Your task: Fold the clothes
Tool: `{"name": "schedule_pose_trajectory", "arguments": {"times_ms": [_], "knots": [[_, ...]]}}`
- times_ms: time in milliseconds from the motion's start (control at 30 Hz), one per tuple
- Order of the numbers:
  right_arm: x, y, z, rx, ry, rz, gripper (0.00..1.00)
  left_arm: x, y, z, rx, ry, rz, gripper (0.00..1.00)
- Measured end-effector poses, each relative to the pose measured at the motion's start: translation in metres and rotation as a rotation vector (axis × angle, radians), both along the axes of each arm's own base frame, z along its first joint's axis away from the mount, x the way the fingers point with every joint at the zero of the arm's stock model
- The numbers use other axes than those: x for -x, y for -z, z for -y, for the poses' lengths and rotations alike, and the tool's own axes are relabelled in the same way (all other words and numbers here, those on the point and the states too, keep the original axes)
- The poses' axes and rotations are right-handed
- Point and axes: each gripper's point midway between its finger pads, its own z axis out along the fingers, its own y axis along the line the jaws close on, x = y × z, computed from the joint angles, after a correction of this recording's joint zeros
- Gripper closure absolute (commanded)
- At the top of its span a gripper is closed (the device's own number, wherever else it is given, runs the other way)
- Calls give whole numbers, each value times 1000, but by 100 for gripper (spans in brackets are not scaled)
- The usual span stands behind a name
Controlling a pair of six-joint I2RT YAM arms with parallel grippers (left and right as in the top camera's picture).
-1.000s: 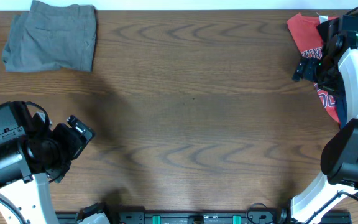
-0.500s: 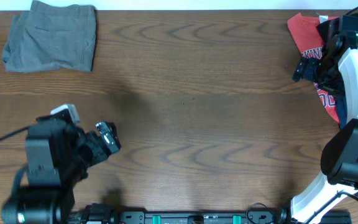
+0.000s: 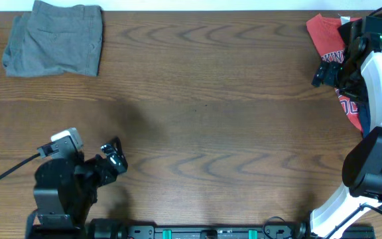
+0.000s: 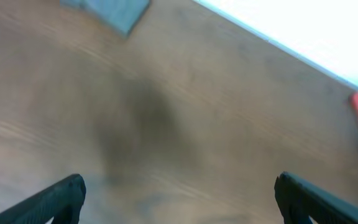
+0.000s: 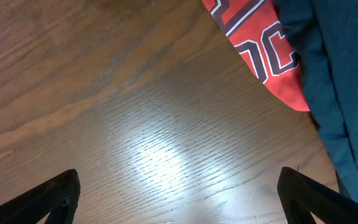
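Note:
Folded grey-khaki shorts [image 3: 55, 38] lie at the table's far left corner; a blurred corner of them shows in the left wrist view [image 4: 107, 11]. A red printed T-shirt [image 3: 327, 40] lies at the far right with a navy piece [image 5: 340, 81] beside it; the red shirt also shows in the right wrist view [image 5: 260, 43]. My left gripper [image 3: 115, 158] is open and empty over bare wood at the near left. My right gripper [image 3: 323, 70] is open and empty just left of the red shirt, above the table.
The wooden table [image 3: 204, 119] spans the view. My right arm's white links [image 3: 377, 99] stand along the right edge over part of the clothes pile. A black rail runs along the near edge.
My left arm has turned nearly in place, with its gripper now pointing right and forward. The right arm and the clothes have not moved.

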Motion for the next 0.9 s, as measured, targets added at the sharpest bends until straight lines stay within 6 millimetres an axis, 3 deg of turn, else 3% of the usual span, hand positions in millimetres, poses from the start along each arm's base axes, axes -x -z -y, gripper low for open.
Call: {"name": "schedule_pose_trajectory", "arguments": {"times_ms": [133,333,400,700,900], "knots": [[0,0,0,0,0,1,1,-8,8,-1,1,-7,115,2],[0,0,0,0,0,0,1,-1,73,-3,-7,-16,66,2],[0,0,0,0,0,0,1,-3,85,-5,-11,-26,79,2],[0,0,0,0,0,0,1,-32,88,-19,-23,-100,333,2],[0,0,0,-1,0,-1,1,-37,100,-29,-29,-146,375,2]]}}
